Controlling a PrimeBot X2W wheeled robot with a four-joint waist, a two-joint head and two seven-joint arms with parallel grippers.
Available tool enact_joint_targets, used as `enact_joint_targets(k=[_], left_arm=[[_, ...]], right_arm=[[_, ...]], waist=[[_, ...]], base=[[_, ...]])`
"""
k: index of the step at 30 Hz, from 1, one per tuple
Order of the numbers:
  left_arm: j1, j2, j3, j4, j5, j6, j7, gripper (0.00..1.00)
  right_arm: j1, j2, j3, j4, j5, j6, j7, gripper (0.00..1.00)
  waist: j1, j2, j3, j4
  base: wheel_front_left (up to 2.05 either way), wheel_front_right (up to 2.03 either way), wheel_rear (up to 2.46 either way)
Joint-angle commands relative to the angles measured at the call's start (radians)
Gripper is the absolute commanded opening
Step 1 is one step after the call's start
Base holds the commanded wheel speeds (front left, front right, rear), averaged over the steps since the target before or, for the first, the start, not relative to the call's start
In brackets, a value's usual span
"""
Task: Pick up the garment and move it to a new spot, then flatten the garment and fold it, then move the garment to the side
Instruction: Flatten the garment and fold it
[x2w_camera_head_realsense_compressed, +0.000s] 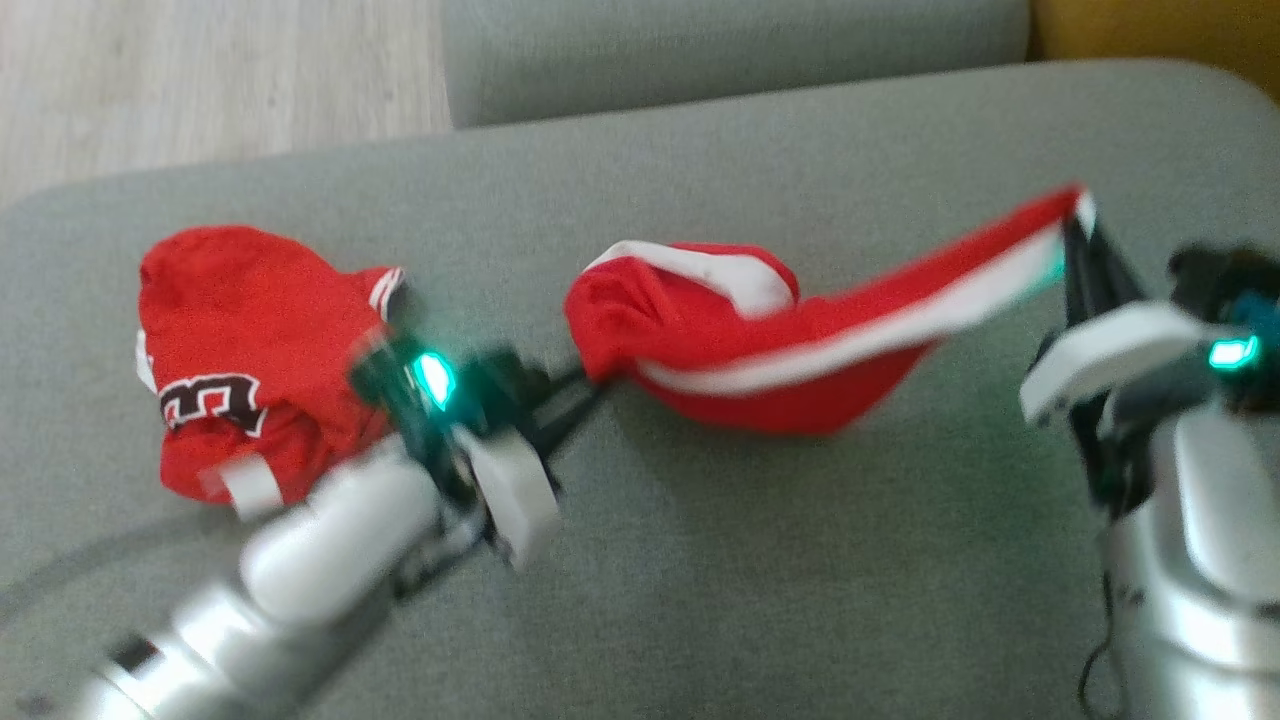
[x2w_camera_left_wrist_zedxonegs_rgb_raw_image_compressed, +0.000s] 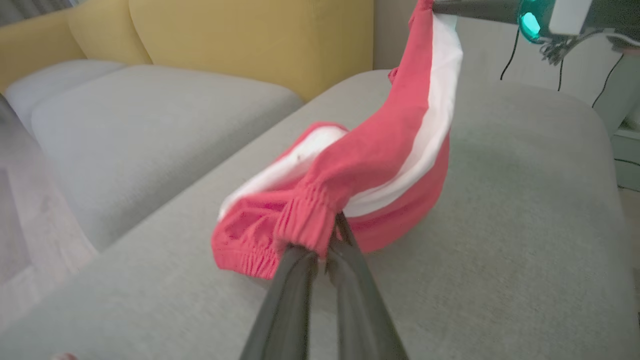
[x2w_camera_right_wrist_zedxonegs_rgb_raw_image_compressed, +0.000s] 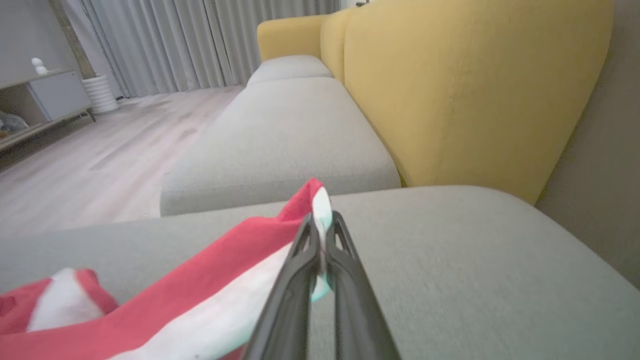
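On the left part of the grey cushion (x2w_camera_head_realsense_compressed: 760, 560) lies a crumpled red jersey (x2w_camera_head_realsense_compressed: 240, 340) with black lettering, apart from the garment. Just right of it, near the cushion's middle, the left gripper (x2w_camera_head_realsense_compressed: 590, 385) has its fingers clamped on the gathered elastic edge of the garment (x2w_camera_head_realsense_compressed: 780, 350); the left wrist view confirms the two dark fingers (x2w_camera_left_wrist_zedxonegs_rgb_raw_image_compressed: 350, 270) pressed together on that red bunched hem (x2w_camera_left_wrist_zedxonegs_rgb_raw_image_compressed: 305, 225). The garment is red with a broad white stripe. Its long axis runs from the cushion's middle toward the cushion's right rear, with the left end low and the right end lifted. The sagging midsection appears to rest on the cushion surface, and a white-lined fold bulges up at the left end. Toward the cushion's right rear, the right gripper (x2w_camera_head_realsense_compressed: 1078, 225) pinches the striped tip; in the right wrist view its fingers (x2w_camera_right_wrist_zedxonegs_rgb_raw_image_compressed: 300, 280) are closed on that tip, and the cloth (x2w_camera_right_wrist_zedxonegs_rgb_raw_image_compressed: 200, 295) trails away from them. Bare cushion lies in front of the garment and behind it up to the rear edge. Beyond that edge sit a neighbouring seat (x2w_camera_head_realsense_compressed: 730, 50) and a yellow backrest (x2w_camera_head_realsense_compressed: 1160, 30), and pale floor (x2w_camera_head_realsense_compressed: 200, 80) lies past the cushion's rear left corner. The head view is motion-blurred.
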Motion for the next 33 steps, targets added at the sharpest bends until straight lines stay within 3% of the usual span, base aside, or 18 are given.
enact_joint_targets(k=[1, 7, 13, 25, 33], left_arm=[[-0.102, 0.047, 0.029, -0.055, -0.023, 0.002, 0.027, 0.0], [-0.336, 0.154, -0.009, -0.156, -0.171, 0.002, 0.196, 0.0], [-0.505, 0.175, -0.011, -0.104, -0.232, 0.002, 0.216, 0.0], [-0.445, 0.184, -0.021, -0.143, -0.338, 0.01, 0.186, 0.0], [-0.519, 0.198, -0.006, -0.094, -0.31, 0.028, 0.203, 0.0]], right_arm=[[-0.067, -0.019, 0.035, -0.064, 0.013, 0.007, 0.013, 0.0], [-0.192, -0.061, 0.078, -0.176, 0.056, 0.007, 0.079, 0.0], [-0.291, -0.066, 0.084, -0.206, 0.032, 0.007, 0.067, 0.0], [-0.181, -0.085, 0.092, -0.248, -0.004, 0.007, 0.097, 0.0], [-0.336, -0.083, 0.094, -0.188, 0.039, 0.007, 0.135, 0.0]], waist=[[0.0001, 0.0, -0.03, -0.005], [0.0001, 0.0, -0.093, -0.019], [0.0001, 0.0, -0.126, -0.038], [0.0001, 0.0, -0.121, -0.044], [0.0001, 0.0, 0.011, -0.072]], base=[[0.0, 0.0, 0.0], [0.0, 0.0, 0.0], [0.0, 0.0, 0.0], [0.0, 0.0, 0.0], [0.0, 0.0, 0.0]])
